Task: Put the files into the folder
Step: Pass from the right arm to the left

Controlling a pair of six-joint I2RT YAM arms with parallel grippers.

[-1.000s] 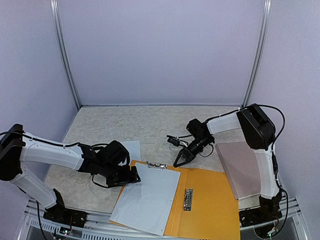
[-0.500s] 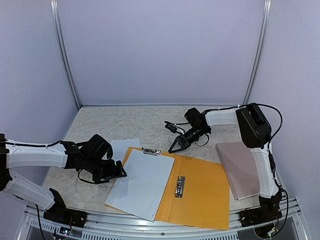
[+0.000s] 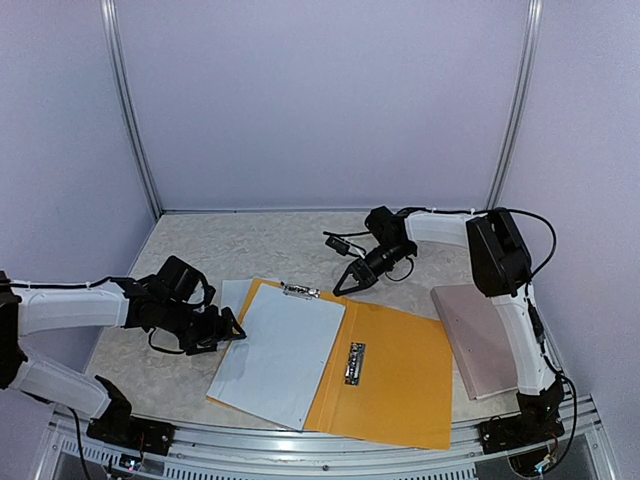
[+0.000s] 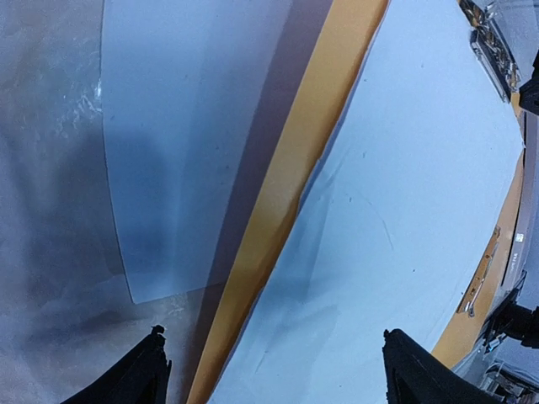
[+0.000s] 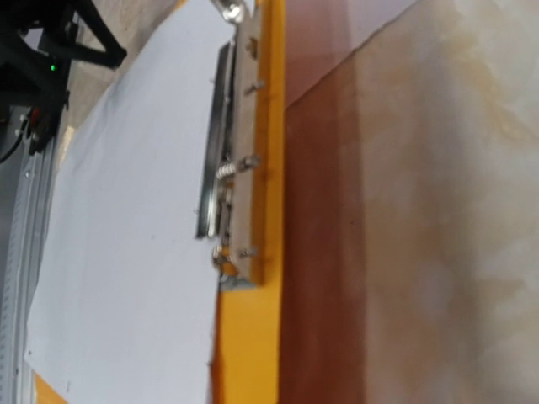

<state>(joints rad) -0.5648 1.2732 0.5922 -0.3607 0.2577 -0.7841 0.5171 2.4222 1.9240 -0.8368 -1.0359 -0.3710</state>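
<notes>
The mottled beige table (image 3: 290, 250) carries the open orange folder (image 3: 400, 385), a loose sheet (image 3: 233, 293) at its left edge, and a pinkish-brown board (image 3: 480, 335) on its right

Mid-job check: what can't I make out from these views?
- Right end effector: out of frame in its wrist view.
- Print on the files: none visible in any view.
- Loose sheet: edge toward the folder lost in shadow, left wrist view.

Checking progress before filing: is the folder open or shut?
Open: the folder lies spread flat, a paper sheet on its left half, the metal clip exposed.
</notes>
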